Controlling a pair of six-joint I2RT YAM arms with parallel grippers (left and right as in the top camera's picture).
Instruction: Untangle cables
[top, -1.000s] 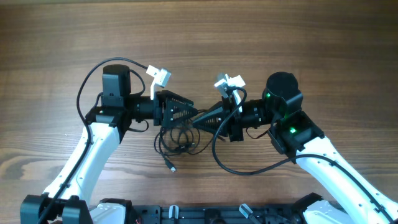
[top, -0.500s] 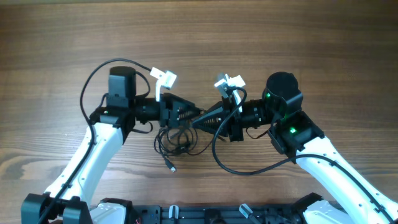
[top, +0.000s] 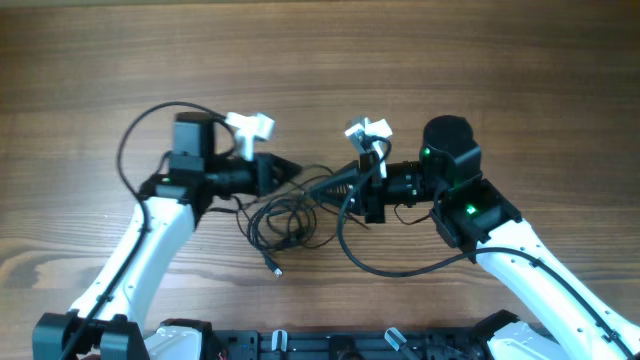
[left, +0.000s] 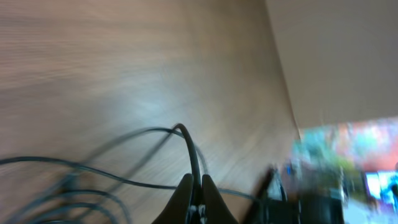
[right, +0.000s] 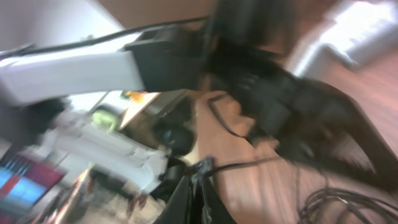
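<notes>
The cables are thin black wires lying in a loose tangle of loops on the wooden table, between the two arms. A small plug end trails toward the front. My left gripper points right over the tangle. In the left wrist view, the left gripper is shut on one strand that arches up from its tips. My right gripper points left, tip to tip with the left one. The right wrist view is blurred but shows the right gripper shut on a cable end, with a strand running off to the right.
A thick black arm cable loops onto the table in front of the right arm. Another one arcs behind the left arm. White camera mounts stick out from both wrists. The black base rail runs along the front edge.
My left gripper went from open to shut on a strand and drew back slightly to the left. The tangle still lies loosely bunched between the two grippers. The right gripper stayed shut.
</notes>
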